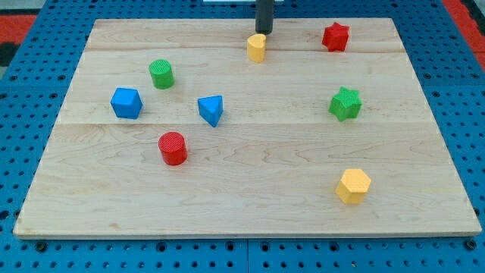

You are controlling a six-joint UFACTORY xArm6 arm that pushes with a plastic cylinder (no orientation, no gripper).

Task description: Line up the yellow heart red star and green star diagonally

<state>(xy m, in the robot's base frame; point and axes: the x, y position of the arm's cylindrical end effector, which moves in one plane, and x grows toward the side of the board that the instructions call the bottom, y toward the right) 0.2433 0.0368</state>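
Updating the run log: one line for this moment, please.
tip: just behind yellow heart | red star: top right | green star: below it | diagonal: not yet

We find the board's middle (280, 152) open between two block groups. Toward the view's right, the green star (345, 103) stands between red star (335, 36) and yellow hexagon (353, 186), well apart. The yellow heart (257, 47) touches my tip (263, 32) at the top edge.

On the wooden board (250, 163) sit a green cylinder (161, 74), blue cube (126, 103), blue triangle (211, 110), red cylinder (173, 148) and yellow hexagon (353, 186).
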